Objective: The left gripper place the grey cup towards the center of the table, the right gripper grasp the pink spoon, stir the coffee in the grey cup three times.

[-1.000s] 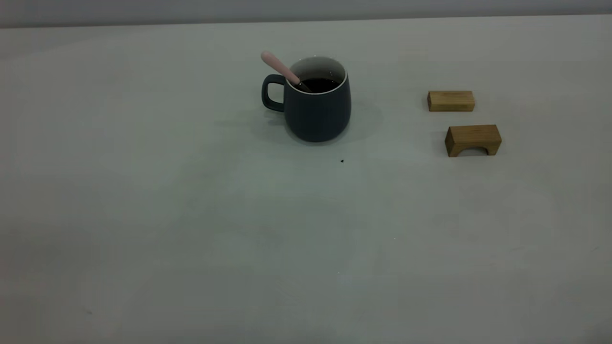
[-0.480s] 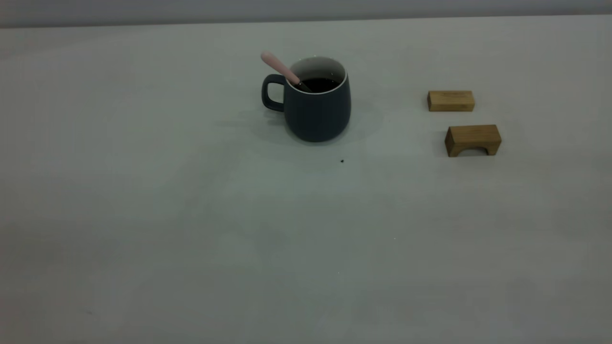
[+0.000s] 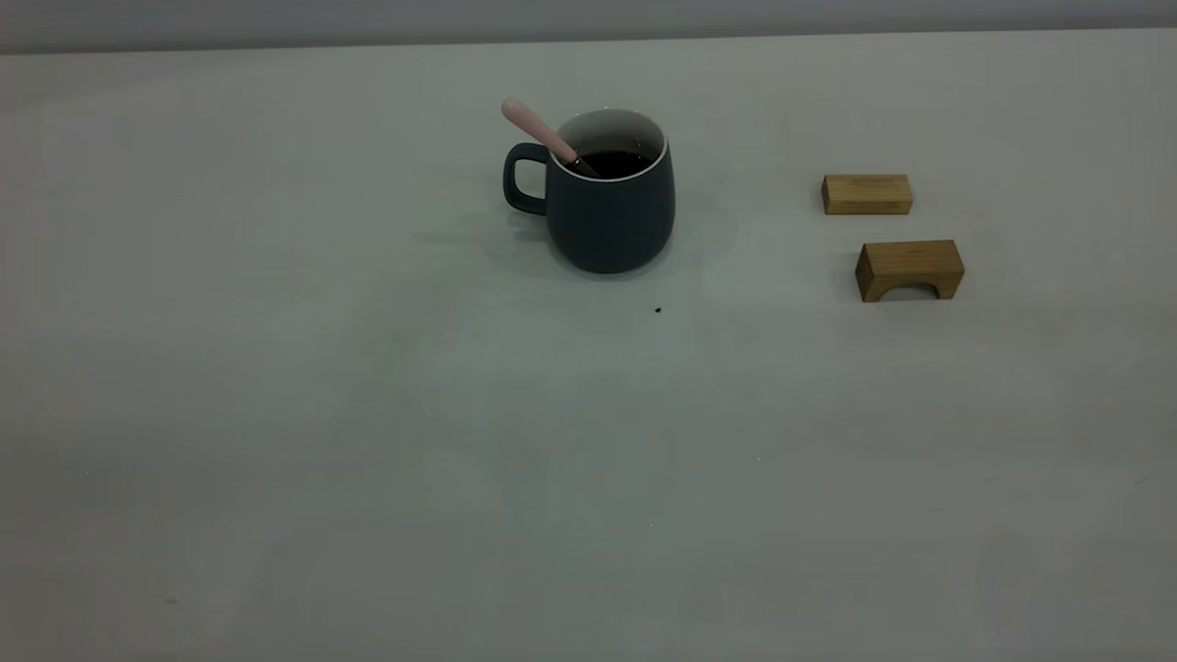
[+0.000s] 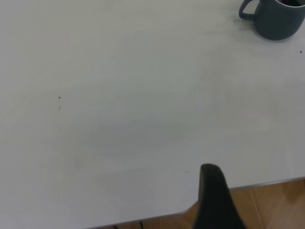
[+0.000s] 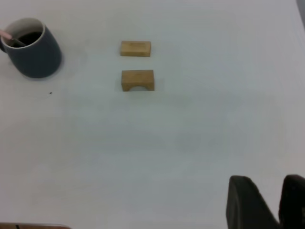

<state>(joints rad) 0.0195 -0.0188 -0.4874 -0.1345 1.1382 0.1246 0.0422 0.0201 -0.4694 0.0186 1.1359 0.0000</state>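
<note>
A pale grey-white table (image 3: 368, 414) fills the exterior view, with a darker grey strip of wall seen along its far edge. The grey cup (image 3: 610, 207) is set upright on the table, a little left of the middle and toward the far side, its loop handle turned to the left. Dark coffee (image 3: 614, 163) is seen inside it, below the white inner wall. The pink spoon (image 3: 540, 130) is propped in the cup: its metal end is sunk in the coffee, and its pink handle is leaned over the rim just above the cup's handle, pointing up and to the left. A tiny dark speck (image 3: 657, 310) is seen on the table just in front of the cup.

Well apart from the cup, to the right, two wooden blocks are laid: a plain rectangular block (image 3: 867, 194) farther back and an arch-shaped block (image 3: 909, 269) nearer, close together but not touching.

No arm is shown in the exterior view. In the left wrist view only one dark finger of the left gripper (image 4: 217, 200) is seen, held above the near edge of the table and far from the cup; the gripper is open. In the right wrist view two dark fingers (image 5: 248, 205) of the right gripper (image 5: 269, 202) are seen with a small gap between them, gripping nothing, well away from the cup and the blocks.
</note>
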